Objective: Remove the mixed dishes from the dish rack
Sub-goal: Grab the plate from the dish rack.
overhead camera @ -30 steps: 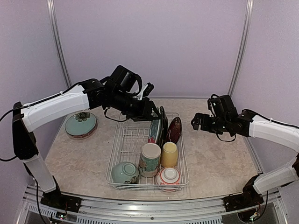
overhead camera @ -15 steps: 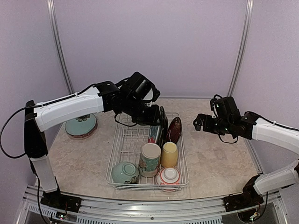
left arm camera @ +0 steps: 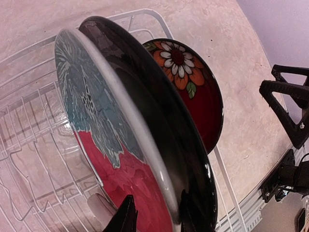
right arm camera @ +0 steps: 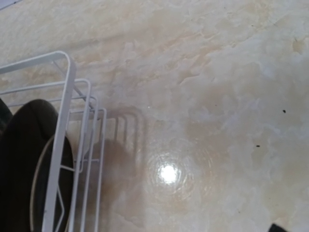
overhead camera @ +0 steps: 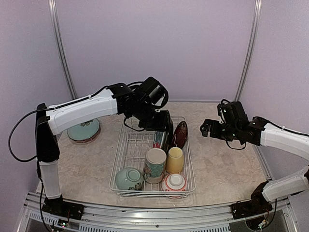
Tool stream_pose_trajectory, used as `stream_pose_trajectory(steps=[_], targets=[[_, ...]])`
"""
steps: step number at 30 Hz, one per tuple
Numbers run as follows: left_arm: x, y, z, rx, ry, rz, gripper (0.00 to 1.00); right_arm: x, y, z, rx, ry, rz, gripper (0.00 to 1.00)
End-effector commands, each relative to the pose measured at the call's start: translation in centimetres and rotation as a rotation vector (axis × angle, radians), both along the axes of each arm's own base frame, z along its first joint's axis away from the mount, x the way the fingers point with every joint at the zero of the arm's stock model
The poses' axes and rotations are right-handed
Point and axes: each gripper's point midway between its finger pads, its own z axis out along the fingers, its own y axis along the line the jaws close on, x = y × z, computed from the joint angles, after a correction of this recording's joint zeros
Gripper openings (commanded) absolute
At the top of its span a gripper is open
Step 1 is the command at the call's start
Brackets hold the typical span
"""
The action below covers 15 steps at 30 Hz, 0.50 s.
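Observation:
The white wire dish rack (overhead camera: 126, 145) holds three upright plates: a pink-and-teal plate (left arm camera: 96, 125), a dark-rimmed plate (left arm camera: 159, 125) and a red floral plate (left arm camera: 193, 92). In front of them stand a tall patterned mug (overhead camera: 155, 165), a yellow cup (overhead camera: 175, 159), a pale-green bowl (overhead camera: 129, 178) and a red-and-white bowl (overhead camera: 174, 182). My left gripper (left arm camera: 155, 217) is open, its fingers straddling the rim of the pink-and-teal plate, one finger between it and the dark plate. My right gripper (overhead camera: 204, 128) hovers empty and open over the table, right of the rack.
A teal plate stacked on a pink plate (overhead camera: 83, 129) lies on the table left of the rack. The rack's right rim (right arm camera: 63, 145) shows in the right wrist view, with bare marbled table (right arm camera: 217, 121) beside it. Walls close the back and sides.
My left arm has swung right and lowered, bringing its fingers over the rim of the pink-and-teal plate. My right arm has barely shifted.

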Motion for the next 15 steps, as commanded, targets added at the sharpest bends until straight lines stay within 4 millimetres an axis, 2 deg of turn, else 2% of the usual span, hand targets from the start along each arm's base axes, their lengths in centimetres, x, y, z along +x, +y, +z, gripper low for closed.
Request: stream_pose_trajectory(steps=[1, 7, 15], targets=[[0.8, 1.3, -0.9, 0.094, -0.009, 0.076, 0.3, -0.4, -0.1, 0.1, -0.005, -0.011, 0.004, 1.0], [1.4, 1.8, -2.4, 0.169, 0.001, 0.113, 0.35, -0.3, 0.1, 0.0, 0.001, -0.007, 0.011, 1.0], [2.3, 3.0, -3.4, 0.248, -0.028, 0.163, 0.34, -0.4, 0.0, -0.1, 0.0, -0.007, 0.009, 1.0]])
